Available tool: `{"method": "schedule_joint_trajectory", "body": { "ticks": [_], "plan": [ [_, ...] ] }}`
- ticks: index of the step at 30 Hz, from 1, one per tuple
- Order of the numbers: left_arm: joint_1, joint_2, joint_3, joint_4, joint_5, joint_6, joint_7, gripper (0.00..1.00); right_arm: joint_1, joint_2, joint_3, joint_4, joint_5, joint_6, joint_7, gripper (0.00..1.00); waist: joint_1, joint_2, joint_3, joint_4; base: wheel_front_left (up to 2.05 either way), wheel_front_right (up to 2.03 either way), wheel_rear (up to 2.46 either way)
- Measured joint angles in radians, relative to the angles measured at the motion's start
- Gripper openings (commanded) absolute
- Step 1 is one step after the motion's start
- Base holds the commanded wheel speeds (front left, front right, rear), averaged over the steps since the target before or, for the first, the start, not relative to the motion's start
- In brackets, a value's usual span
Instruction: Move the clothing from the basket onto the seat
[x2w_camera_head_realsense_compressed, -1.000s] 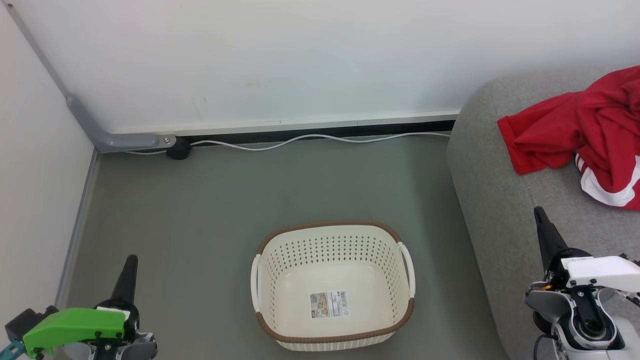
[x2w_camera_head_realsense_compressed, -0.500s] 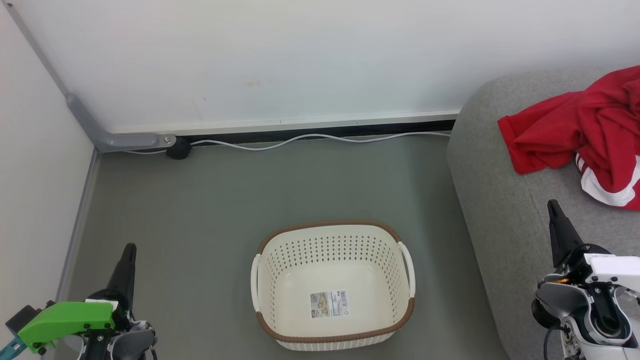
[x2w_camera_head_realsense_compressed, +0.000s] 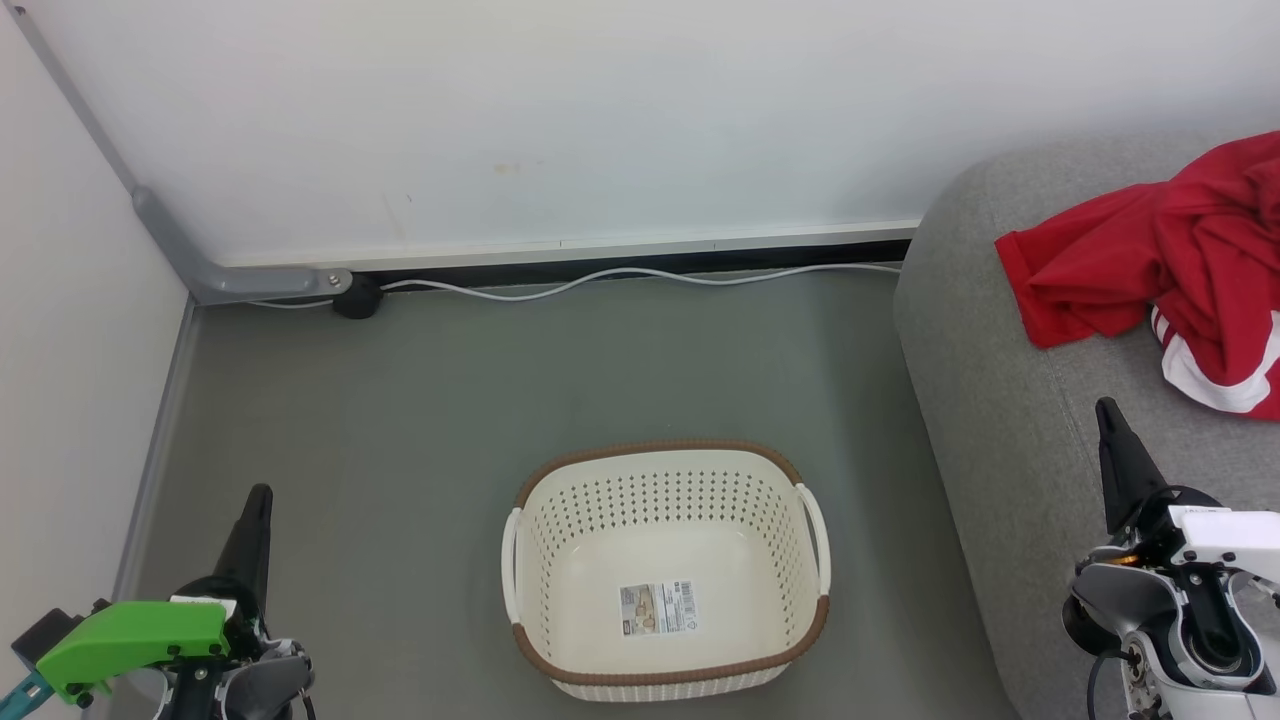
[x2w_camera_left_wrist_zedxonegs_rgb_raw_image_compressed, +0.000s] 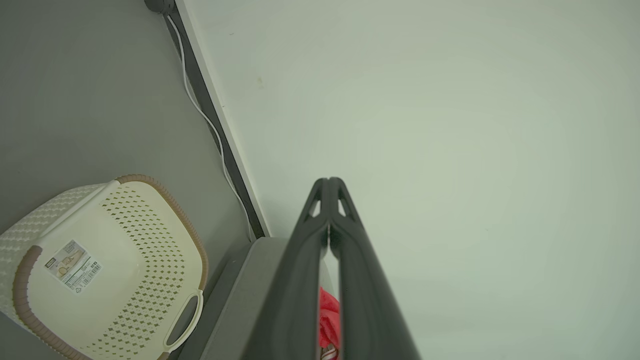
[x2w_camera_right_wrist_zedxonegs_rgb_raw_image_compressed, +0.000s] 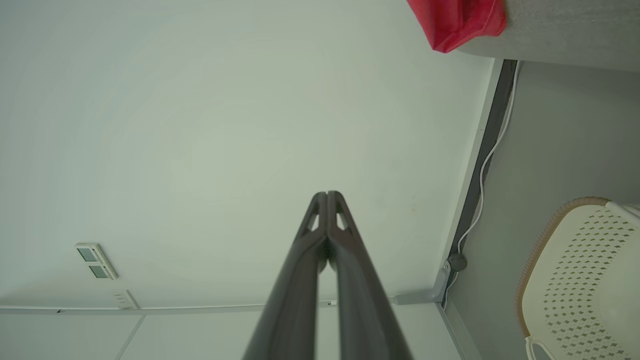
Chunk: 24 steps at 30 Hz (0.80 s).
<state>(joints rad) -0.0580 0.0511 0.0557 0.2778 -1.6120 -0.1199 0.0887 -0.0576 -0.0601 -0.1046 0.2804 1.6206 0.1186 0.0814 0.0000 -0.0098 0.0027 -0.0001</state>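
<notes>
Progress: laundry basket (x2w_camera_head_realsense_compressed: 650, 500) on floor, empty; label sticker (x2w_camera_head_realsense_compressed: 657, 608) bare on its bottom. Red clothing (x2w_camera_head_realsense_compressed: 1170, 250) heaped on grey sofa (x2w_camera_head_realsense_compressed: 1000, 400). Transfer judged not complete; clothing visibly left to move.

Left gripper (x2w_camera_head_realsense_compressed: 262, 495): fingers pressed together, holding nothing, at 9 o'clock of basket, well apart.

Right gripper (x2w_camera_head_realsense_compressed: 1104, 408): fingers shut tip to tip, empty, over front part of sofa.

Clothing lies at 1 o'clock of right gripper, near, not touching; at 2 o'clock of left gripper, well apart. Basket at 8 o'clock of right gripper.
</notes>
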Motion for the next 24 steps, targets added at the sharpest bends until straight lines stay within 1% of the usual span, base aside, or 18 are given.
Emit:
{"method": "schedule_joint_trajectory", "body": {
  "ticks": [24],
  "plan": [
    [-0.003,-0.001,0.001,0.003,0.0,0.0,0.003,0.0,0.0,0.0,-0.002,0.0,0.0,0.0,0.0,0.0,0.0,0.0,0.0,0.0,0.0,0.0,0.0]
  ]
}}
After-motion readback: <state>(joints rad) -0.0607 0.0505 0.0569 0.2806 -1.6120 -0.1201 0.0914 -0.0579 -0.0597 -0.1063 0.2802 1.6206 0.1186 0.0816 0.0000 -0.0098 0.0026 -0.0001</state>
